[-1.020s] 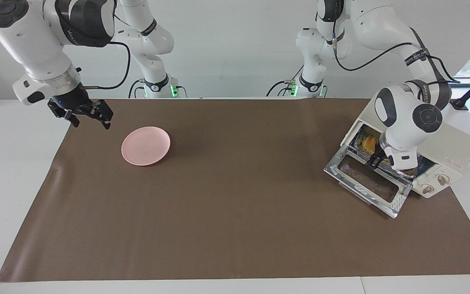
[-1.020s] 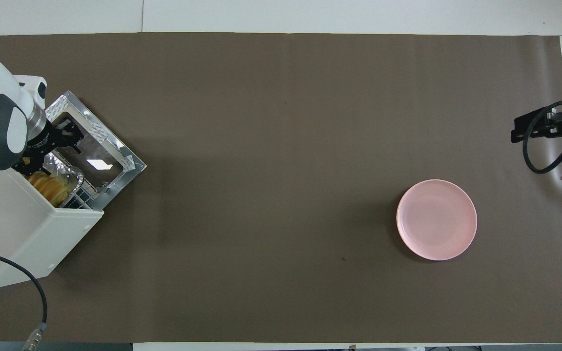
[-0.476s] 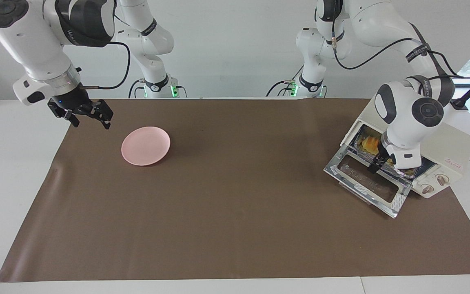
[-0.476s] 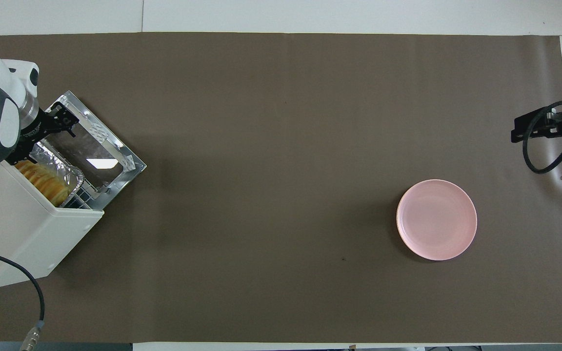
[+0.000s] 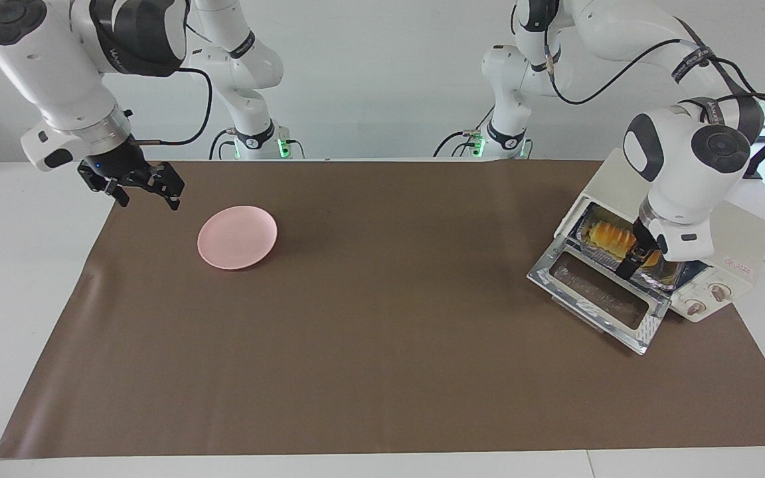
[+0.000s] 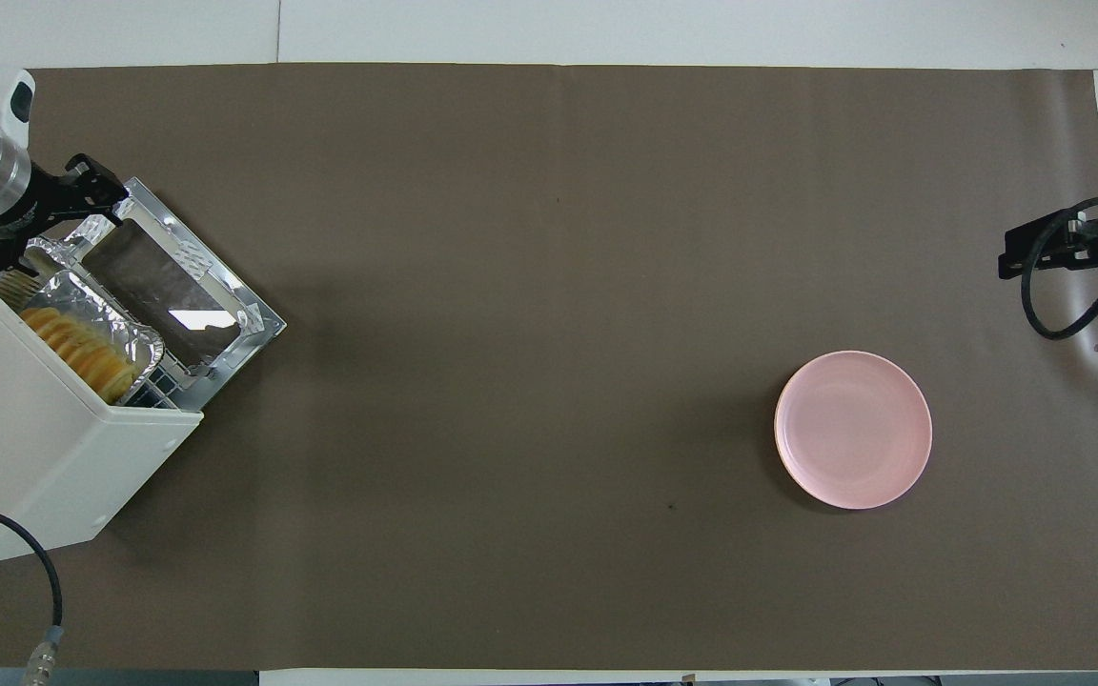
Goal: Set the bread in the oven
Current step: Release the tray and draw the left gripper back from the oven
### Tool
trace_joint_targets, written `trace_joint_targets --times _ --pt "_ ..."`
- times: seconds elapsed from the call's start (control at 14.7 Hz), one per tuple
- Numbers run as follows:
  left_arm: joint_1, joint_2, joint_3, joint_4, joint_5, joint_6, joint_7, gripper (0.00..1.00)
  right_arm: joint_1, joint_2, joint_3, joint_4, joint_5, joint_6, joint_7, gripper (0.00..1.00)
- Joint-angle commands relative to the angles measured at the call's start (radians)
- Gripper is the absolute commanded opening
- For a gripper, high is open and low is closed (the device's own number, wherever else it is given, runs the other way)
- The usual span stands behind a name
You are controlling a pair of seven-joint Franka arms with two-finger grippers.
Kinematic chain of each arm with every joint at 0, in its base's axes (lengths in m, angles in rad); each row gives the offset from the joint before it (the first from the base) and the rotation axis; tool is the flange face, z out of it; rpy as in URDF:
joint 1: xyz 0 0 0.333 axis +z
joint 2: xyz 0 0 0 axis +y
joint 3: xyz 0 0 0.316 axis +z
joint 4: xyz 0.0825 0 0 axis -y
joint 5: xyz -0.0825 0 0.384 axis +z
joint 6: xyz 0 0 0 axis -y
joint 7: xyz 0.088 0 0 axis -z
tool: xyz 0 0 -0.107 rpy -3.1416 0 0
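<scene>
Both fingers empty; left gripper (image 5: 635, 255) risen, bread (image 5: 605, 234) uncovered.

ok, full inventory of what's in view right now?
bread: 1, golden yellow, in the foil tray inside the oven
foil tray: 1, silver, on the oven rack
oven: 1, cream-white, door open, at the left arm's end of the table
plate: 1, pink, empty, toward the right arm's end
table cover: 1, brown
left claw: 1, black, open, over the open oven door
right claw: 1, black, open, waiting above the cover's edge beside the plate
</scene>
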Motion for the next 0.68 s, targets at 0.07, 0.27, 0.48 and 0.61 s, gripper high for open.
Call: trace_joint_targets --times 0.07,0.27,0.48,0.61 --pt "-0.003 -0.115 0.005 -0.008 0.008 -0.105 0.214 1.0 -0.019 -0.023 0.014 -0.023 0.01 -0.005 -0.016 1.0" --pt "-0.011 -0.194 0.006 -0.033 0.006 -0.217 0.33 1.0 -0.019 -0.022 0.014 -0.023 0.01 -0.005 -0.016 1.0" --pt "-0.005 -0.267 0.006 -0.037 0.006 -0.261 0.426 1.0 -0.019 -0.022 0.014 -0.023 0.01 -0.005 -0.016 1.0" --pt "-0.003 -0.309 0.006 -0.04 0.008 -0.309 0.431 1.0 -0.019 -0.022 0.014 -0.023 0.01 -0.005 -0.016 1.0"
